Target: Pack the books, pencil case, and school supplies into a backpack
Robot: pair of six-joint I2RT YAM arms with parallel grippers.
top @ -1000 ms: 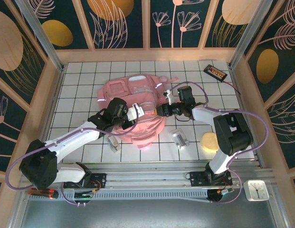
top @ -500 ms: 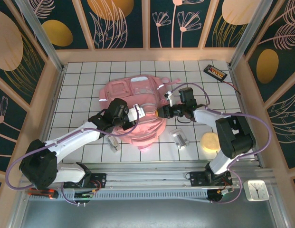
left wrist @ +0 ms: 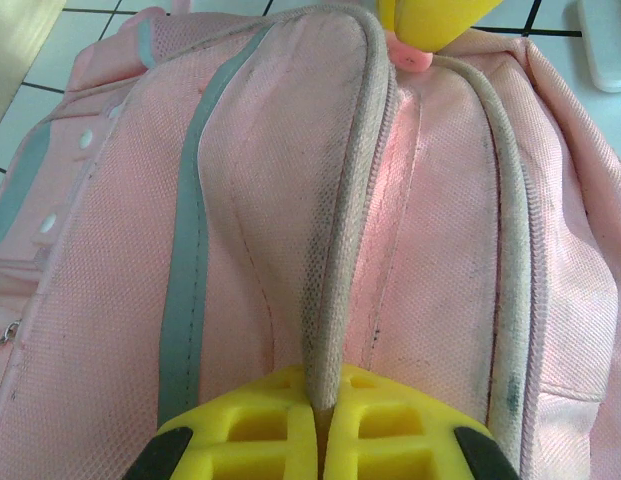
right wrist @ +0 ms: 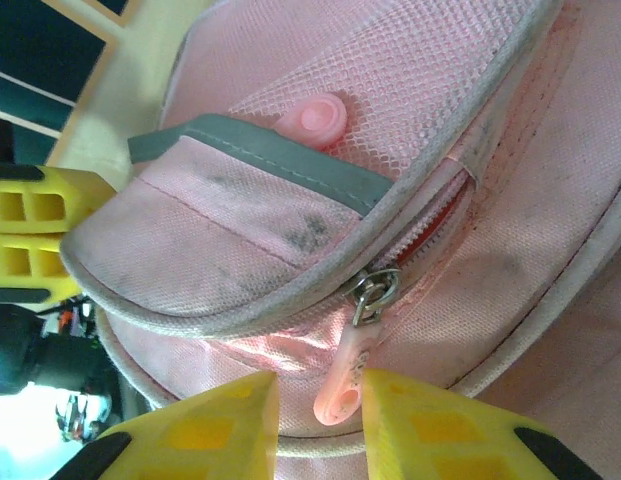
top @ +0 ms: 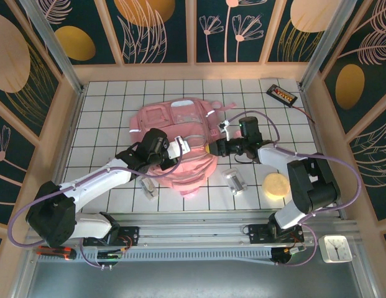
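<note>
The pale pink backpack (top: 180, 139) lies flat in the middle of the table. My left gripper (top: 175, 148) is shut on a grey piped seam (left wrist: 335, 250) of the backpack (left wrist: 240, 200). My right gripper (top: 215, 148) is at the bag's right side, open. The pink zip pull (right wrist: 342, 385) hangs between its jaws against the right finger, below the metal slider (right wrist: 375, 290). Two silver-grey clip pieces (top: 235, 180) (top: 148, 188) and a pale tan pad (top: 276, 185) lie on the table. The books and the pencil case are out of view.
A black slab with an orange label (top: 283, 94) lies at the far right corner. Wooden walls ring the tiled table (top: 105, 112). My left gripper's yellow fingers (right wrist: 30, 235) show at the left of the right wrist view.
The right arm's wrist and forearm have shifted slightly right and toward me, its gripper staying at the backpack's zip. The left arm and backpack have not moved.
</note>
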